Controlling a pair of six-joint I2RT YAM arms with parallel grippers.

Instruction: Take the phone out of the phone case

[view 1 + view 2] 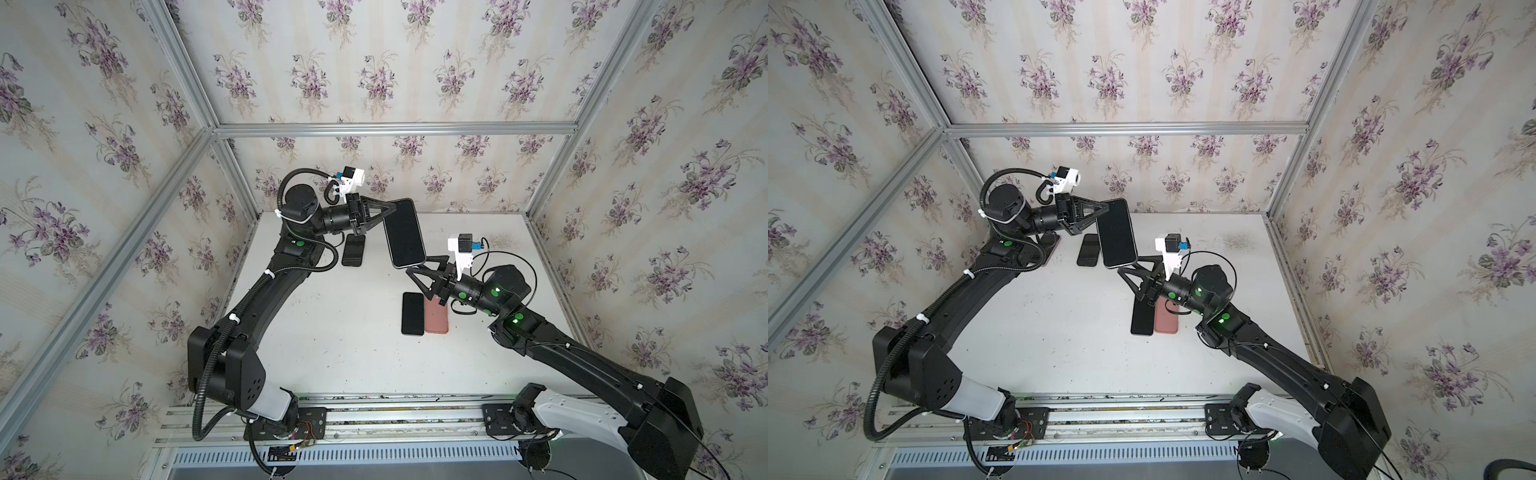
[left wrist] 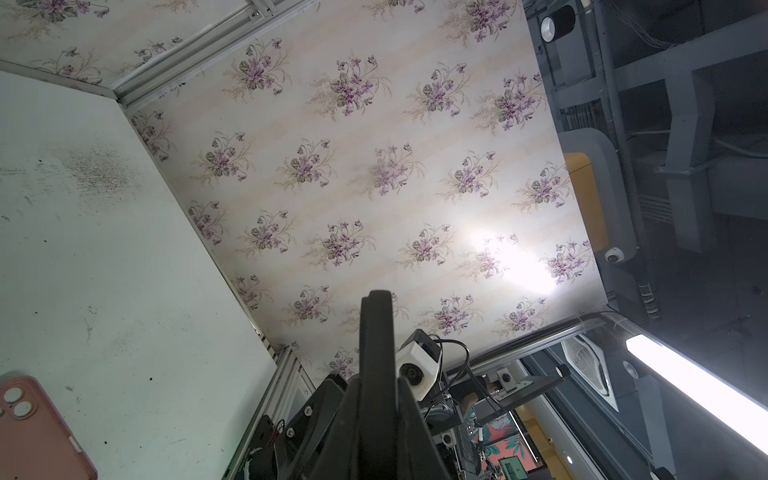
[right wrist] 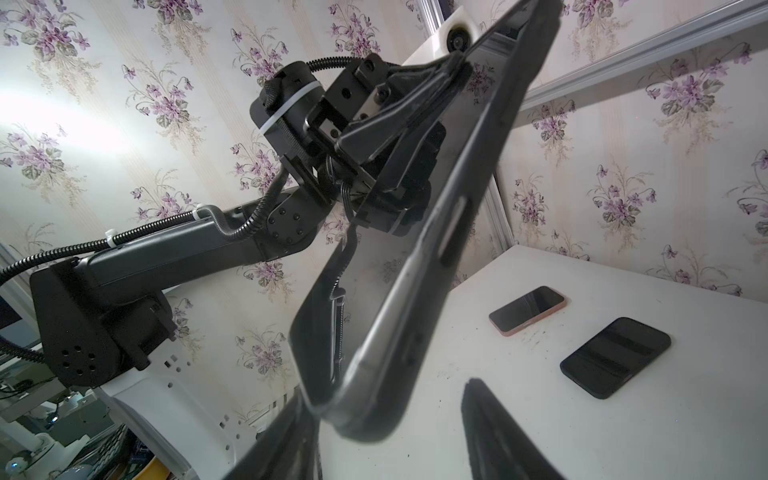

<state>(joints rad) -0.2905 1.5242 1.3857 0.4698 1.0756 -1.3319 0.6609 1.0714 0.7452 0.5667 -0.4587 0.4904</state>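
Aloft, the phone (image 1: pixel 404 232) in its black case (image 3: pixel 494 158) hangs over the table (image 1: pixel 324 332), far middle. The left gripper (image 1: pixel 390 210) clamps its far end; the right gripper (image 1: pixel 420 267), jaws parted, straddles its near end.

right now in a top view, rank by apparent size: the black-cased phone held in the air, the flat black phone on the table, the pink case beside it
1. black-cased phone: largest, though raised nearer the camera
2. flat black phone and pink case: about alike, the case partly hidden, so unranked

Black arms (image 1: pixel 266 291), apparently green status lights (image 1: pixel 494 292).
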